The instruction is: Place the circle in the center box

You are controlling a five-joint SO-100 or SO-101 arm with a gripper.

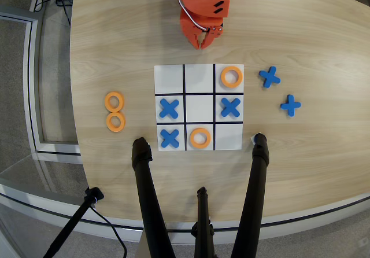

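The white 3x3 grid board [199,74] lies mid-table in the overhead view. Its center box [199,107] is bare. One orange ring [231,77] sits in the top right square and another [199,137] in the bottom middle square. Two more orange rings [114,102] [115,122] lie side by side on the table left of the board. My orange gripper [203,43] hovers above the board's top edge, its fingers close together and holding nothing.
Blue crosses sit in the middle left [168,108], middle right [230,107] and bottom left [169,137] squares. Two loose blue crosses [269,77] [290,104] lie right of the board. Black tripod legs [150,194] [254,194] stand along the near edge.
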